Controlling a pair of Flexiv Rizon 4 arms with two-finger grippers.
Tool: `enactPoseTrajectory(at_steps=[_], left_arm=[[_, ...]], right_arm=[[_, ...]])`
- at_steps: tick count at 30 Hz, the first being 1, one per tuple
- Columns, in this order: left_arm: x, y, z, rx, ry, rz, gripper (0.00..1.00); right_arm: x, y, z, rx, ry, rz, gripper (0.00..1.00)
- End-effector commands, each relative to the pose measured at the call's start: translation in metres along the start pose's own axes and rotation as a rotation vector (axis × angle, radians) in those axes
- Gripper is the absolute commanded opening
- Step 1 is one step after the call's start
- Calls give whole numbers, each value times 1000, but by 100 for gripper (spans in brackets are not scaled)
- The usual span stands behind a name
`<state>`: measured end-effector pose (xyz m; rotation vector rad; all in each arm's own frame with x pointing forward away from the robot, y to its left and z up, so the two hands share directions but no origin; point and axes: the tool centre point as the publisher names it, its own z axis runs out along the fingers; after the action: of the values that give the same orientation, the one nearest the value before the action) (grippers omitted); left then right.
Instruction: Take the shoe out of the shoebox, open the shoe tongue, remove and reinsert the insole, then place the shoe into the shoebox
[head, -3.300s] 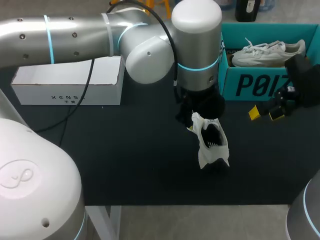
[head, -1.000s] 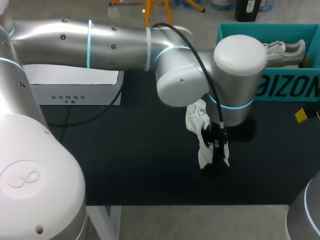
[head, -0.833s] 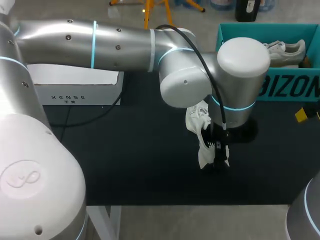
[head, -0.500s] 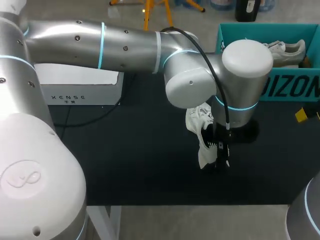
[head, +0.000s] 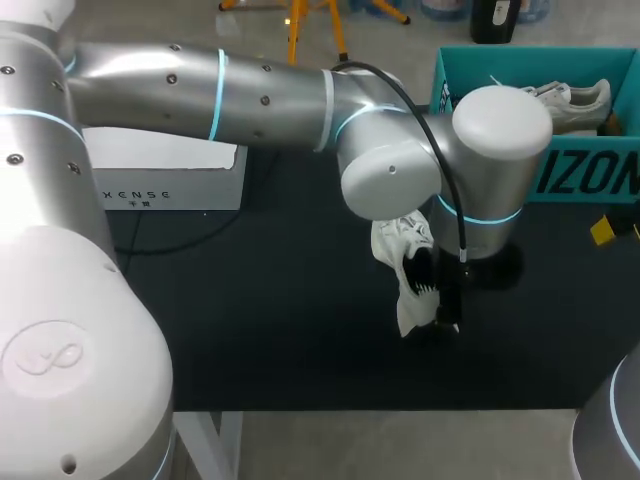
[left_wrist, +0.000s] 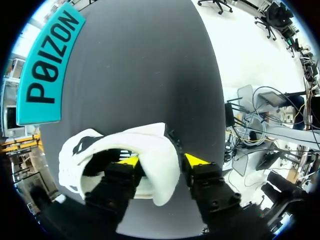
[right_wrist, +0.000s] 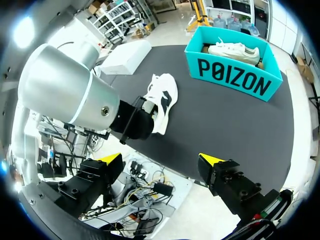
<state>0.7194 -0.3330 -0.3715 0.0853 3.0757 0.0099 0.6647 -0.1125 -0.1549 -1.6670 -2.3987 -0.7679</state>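
Your left gripper (left_wrist: 163, 160) pinches the shoe (left_wrist: 150, 144) by its heel wall; looks light, floppy, so hold that stiffer heel; right gripper (right_wrist: 160, 160) gapes empty

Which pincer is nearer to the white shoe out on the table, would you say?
Left. The left pincer is right at the shoe's heel; the right pincer hangs well away from it, open.

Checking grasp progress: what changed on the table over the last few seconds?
The left gripper shifted right and now clamps the shoe at its rim, one finger inside, one outside. The right gripper drew back to the right. Shoe, teal box and white box stayed put.
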Motion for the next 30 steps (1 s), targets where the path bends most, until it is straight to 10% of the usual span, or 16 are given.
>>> enactPoseTrajectory(at_steps=[1, 12, 30], left_arm=[[1, 1, 1, 10, -2, 9, 0], [0, 31, -19, 97, -54, 100, 0], [-70, 236, -103, 6, -17, 303, 0]], right_arm=[[0, 1, 1, 3, -2, 1, 100], [0, 1, 1, 3, -2, 1, 100], [0, 1, 1, 3, -2, 1, 100]])
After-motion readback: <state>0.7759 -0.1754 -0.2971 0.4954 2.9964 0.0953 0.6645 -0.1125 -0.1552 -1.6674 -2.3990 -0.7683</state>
